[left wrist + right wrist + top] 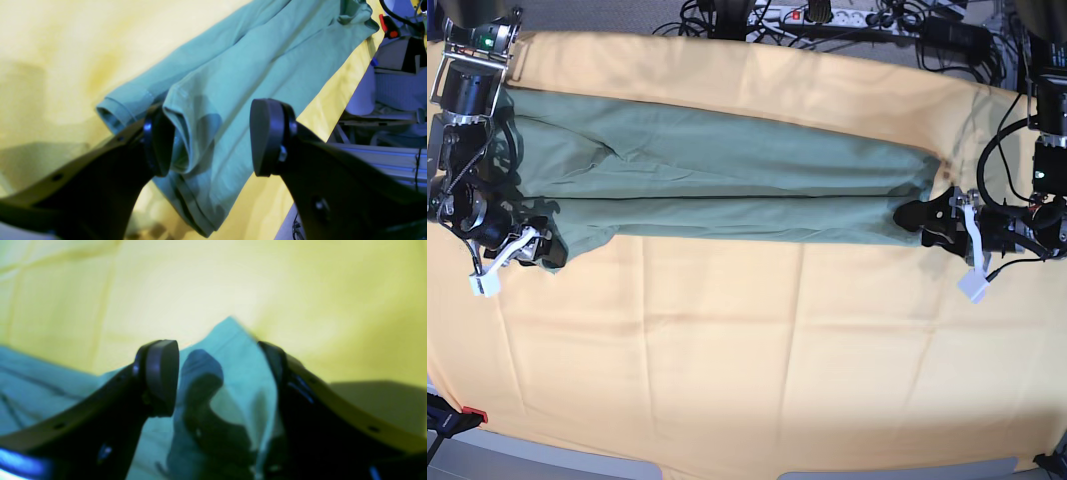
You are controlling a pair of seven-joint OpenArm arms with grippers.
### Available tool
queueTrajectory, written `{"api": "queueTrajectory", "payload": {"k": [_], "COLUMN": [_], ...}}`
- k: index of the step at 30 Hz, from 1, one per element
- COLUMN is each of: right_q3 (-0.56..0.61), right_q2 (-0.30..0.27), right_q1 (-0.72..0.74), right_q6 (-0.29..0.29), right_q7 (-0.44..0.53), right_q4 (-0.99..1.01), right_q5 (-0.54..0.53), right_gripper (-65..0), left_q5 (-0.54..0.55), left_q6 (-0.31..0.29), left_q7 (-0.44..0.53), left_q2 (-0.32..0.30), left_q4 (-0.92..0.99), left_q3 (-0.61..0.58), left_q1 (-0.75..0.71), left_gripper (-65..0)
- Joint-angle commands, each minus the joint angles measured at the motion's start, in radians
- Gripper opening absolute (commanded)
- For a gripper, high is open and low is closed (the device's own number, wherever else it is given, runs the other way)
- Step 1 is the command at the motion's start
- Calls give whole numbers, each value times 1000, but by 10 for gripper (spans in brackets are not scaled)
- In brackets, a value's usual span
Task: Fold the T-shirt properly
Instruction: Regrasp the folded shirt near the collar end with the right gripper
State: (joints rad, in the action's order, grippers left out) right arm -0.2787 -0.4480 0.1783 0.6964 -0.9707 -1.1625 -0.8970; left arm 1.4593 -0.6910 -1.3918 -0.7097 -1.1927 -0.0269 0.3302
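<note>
Worktop cover: a yellow-orange cloth (727, 340) drapes the whole worktop, creased in a grid, and most of the near half is bare.
T-shirt: the sage-green T-shirt (727, 190) lies in a long folded band across the far half of the worktop, reaching almost from one side edge to the other, with a lengthwise fold line down its middle.
Left arm: it's at the side edge of the worktop that sits on the base view's right, well above the cloth.
Right arm: it's at the opposite side edge, also raised, at the band's near corner.
Left pincer: the left pincer (213, 140) is spread wide, one pad above the hemmed fold of the shirt's end, the other pad standing clear of the fabric. No grip here.
Right pincer: the right pincer (223, 380) is also wide apart, with a peak of green fabric rising between the pads; the blur leaves it unclear whether either pad touches it.
</note>
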Motion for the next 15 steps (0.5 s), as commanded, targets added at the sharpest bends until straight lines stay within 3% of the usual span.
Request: {"api": "queueTrajectory", "payload": {"k": [1,3,6,7,15], "right_q3": [-3,-3,-3,-3,-3], "right_q2": [-15,-15,-18,-19,-23], "right_q1": [13,14,16,19,18], "right_q6": [2,2,2,2,2], "right_q7": [-14,-8,11,14,23], "right_q4": [-7,-7,-7,-7,-9], "right_q5": [-11,-12,-13,-12,-20], "right_gripper": [-312,-387,-608,-650,-650], "left_q5": [24,24,24,24,24], "left_q6": [-7,-7,-7,-7,-7], "left_q7": [4,4,4,4,4], "left_q2": [-19,-19,-19,-19,-19], "left_q4": [-13,-13,-13,-13,-13], "left_q3": [9,9,9,9,9], "left_q1": [24,24,24,24,24], "left_gripper": [-277,-277,-277,-277,-277]}}
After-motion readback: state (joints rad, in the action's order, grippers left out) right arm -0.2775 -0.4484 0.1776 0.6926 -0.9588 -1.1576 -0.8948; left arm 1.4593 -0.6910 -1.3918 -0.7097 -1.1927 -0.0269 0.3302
